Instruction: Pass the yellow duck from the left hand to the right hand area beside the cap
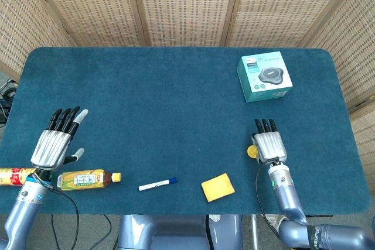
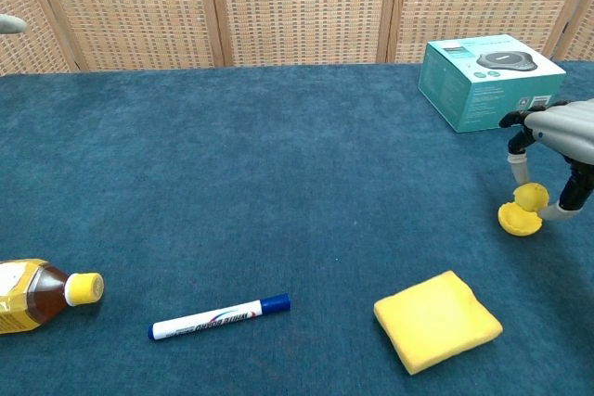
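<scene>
Placing step: right hand pinching yellow duck, low over cap; left hand spread, idle; next: release beside cap.

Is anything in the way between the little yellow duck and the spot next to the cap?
Nothing visible is in the way. The right robot hand holds the yellow duck directly over the cap, so low they may be touching. The blue cloth around the cap is bare; the sponge lies well off, nearer the camera.
</scene>
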Tool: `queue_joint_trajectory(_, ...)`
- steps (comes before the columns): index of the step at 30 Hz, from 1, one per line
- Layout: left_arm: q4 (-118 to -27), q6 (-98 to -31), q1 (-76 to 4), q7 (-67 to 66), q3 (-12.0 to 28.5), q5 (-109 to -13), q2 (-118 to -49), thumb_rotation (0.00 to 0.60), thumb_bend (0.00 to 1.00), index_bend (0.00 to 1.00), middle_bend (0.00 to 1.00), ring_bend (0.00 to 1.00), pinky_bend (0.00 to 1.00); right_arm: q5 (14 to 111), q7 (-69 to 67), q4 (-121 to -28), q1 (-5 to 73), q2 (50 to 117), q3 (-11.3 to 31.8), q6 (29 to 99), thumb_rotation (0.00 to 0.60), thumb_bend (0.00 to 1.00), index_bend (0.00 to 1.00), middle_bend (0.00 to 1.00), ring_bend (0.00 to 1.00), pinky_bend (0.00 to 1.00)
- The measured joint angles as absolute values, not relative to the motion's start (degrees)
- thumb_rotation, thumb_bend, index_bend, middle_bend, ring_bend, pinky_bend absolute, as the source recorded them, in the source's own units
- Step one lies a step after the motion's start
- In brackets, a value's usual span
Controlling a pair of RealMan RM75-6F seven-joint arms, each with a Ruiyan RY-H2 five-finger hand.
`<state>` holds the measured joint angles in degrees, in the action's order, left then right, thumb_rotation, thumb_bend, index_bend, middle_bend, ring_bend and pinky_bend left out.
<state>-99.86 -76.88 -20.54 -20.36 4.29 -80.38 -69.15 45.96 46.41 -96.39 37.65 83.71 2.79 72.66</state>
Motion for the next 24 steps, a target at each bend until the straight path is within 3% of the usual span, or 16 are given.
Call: queue_joint_trajectory(24, -100.1, -76.0, -20.5, -20.3, 4.3, -80.5, -69.0, 0.6, 0.24, 0.0, 0.0, 0.0, 0.0, 44.8, 46.2, -91.6, 37.6, 86.6, 4.2, 69.5, 0.6, 0.16, 0.53, 0.04, 0.0, 0.0)
